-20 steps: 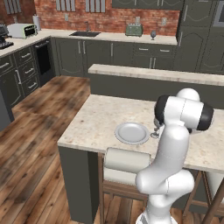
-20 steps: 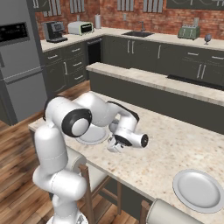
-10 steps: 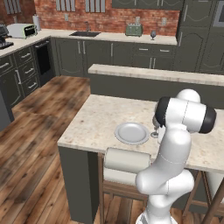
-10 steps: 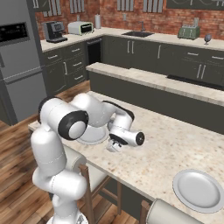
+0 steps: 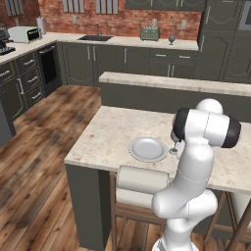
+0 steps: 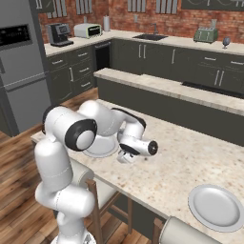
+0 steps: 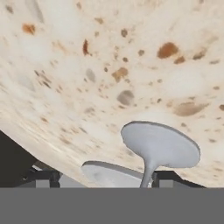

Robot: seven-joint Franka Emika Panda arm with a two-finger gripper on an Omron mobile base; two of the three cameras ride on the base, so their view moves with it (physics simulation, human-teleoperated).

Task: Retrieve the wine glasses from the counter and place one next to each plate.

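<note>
The end effector has its fingers spread either side of the upright stem of a wine glass, standing on the island just beside the plate, apparently released.

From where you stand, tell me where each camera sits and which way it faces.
Left base view: behind the arm's left, looking over the island at a plate; arm lower right.
Right base view: behind its right; arm lower left, second plate.
Hand view: along the claw, at the wine glass foot.
Both base views share the far counter.
</note>
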